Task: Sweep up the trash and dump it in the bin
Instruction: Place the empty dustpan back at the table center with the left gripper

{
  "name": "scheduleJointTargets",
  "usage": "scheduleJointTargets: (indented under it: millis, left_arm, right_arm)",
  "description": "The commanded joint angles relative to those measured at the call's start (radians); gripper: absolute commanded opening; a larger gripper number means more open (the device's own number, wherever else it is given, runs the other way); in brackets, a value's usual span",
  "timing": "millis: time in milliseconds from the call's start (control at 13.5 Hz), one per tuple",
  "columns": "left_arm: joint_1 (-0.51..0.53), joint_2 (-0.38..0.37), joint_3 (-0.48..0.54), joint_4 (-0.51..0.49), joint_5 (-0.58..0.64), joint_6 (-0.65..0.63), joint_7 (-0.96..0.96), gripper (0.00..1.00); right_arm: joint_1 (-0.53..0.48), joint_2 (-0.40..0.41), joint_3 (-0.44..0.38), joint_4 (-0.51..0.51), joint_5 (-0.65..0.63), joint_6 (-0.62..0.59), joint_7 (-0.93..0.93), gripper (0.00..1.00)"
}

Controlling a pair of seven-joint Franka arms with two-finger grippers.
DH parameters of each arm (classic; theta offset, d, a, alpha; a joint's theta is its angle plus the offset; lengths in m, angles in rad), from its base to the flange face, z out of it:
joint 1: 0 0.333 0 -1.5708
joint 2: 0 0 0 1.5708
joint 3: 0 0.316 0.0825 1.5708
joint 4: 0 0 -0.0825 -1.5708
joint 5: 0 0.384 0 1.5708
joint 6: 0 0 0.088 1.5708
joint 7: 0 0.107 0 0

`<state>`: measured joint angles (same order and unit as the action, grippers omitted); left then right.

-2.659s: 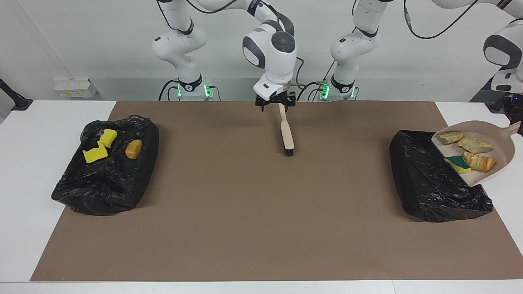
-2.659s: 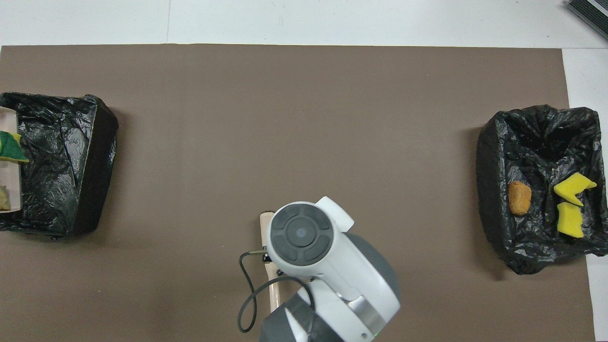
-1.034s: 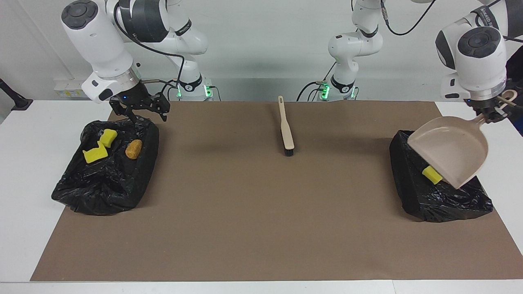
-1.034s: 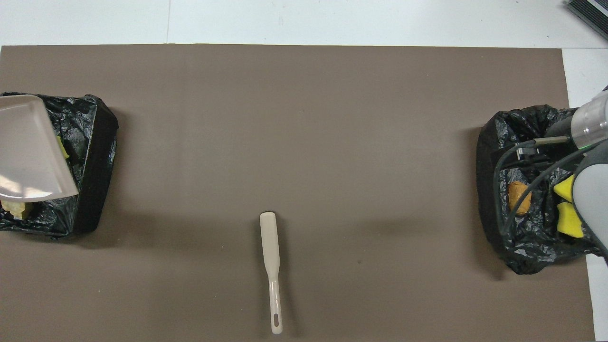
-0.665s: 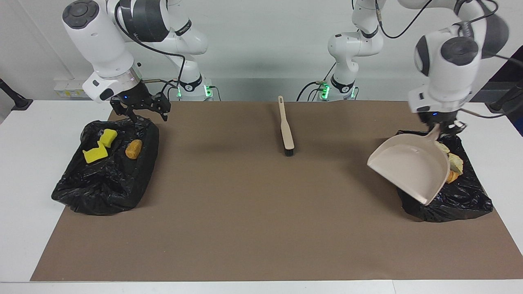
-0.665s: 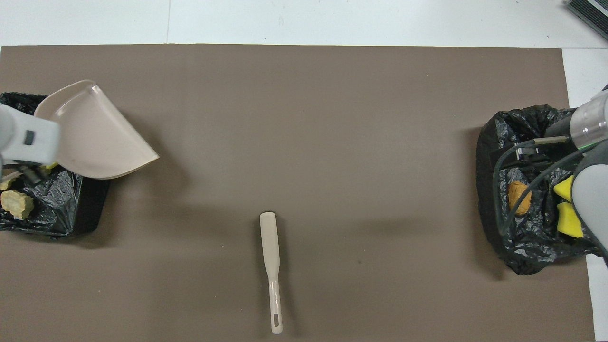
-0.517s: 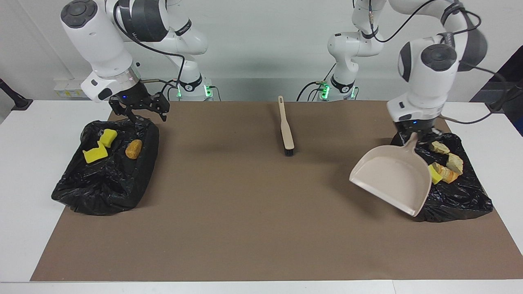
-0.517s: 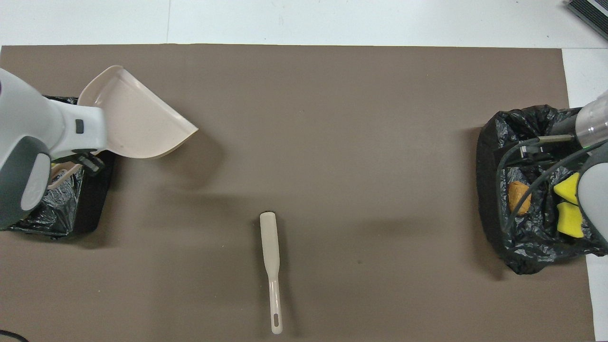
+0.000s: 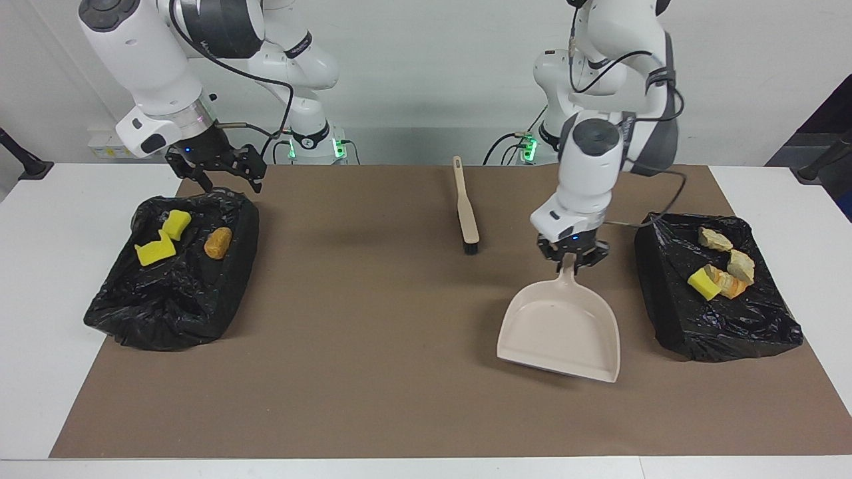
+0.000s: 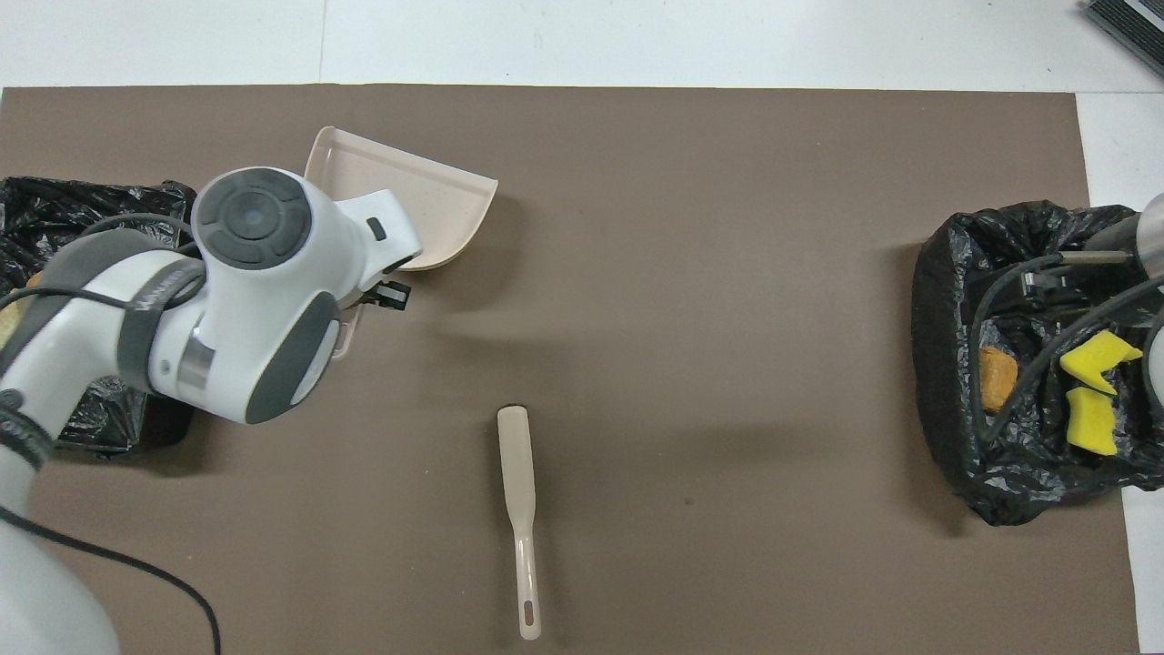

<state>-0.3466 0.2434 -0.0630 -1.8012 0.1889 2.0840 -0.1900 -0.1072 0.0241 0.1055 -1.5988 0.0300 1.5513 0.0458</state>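
Brush on brown mat (image 9: 373, 372) mid-area; left gripper (image 9: 571, 261) clamps dustpan (image 9: 562, 329) handle; right gripper (image 9: 216, 169) open above bin (image 9: 173, 293).

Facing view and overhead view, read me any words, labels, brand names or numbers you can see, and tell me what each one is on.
None can be read.
Right arm: small lettering on its dark band, too small to read.
Left arm: faint lettering on its grey band, too blurred to read.
Dustpan, brush, both bin bags: no text.
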Motion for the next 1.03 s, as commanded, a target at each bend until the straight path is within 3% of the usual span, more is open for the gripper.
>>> scheduleJointTargets:
  millis: [0,148,295,739,812,960]
  left_arm:
    - [-0.055,0.094,0.022,0.118,-0.019,0.016,-0.178,0.0]
    - [-0.107,0.129,0.023,0.125,-0.02,0.034,-0.267,0.0]
    - [-0.114,0.158,0.022,0.172,-0.095,0.07,-0.371,0.0]
    - [-0.167,0.224,0.023,0.172,-0.117,0.154,-0.427,0.0]
    - [-0.167,0.231,0.023,0.169,-0.112,0.16,-0.44,0.04]
    - [-0.167,0.237,0.023,0.166,-0.111,0.177,-0.467,0.28]
  right_arm:
    - [-0.006,0.008,0.01,0.016,-0.004,-0.016,0.017,1.0]
    - [-0.006,0.008,0.01,0.016,-0.015,-0.013,0.02,1.0]
    - [-0.019,0.011,0.008,0.016,-0.018,0.004,0.02,1.0]
    - [-0.023,0.01,0.01,0.014,-0.012,0.009,0.019,1.0]
    - [-0.025,0.01,0.01,0.016,-0.012,0.009,0.019,1.0]
    - [-0.023,0.01,0.01,0.014,-0.012,0.009,0.019,1.0]
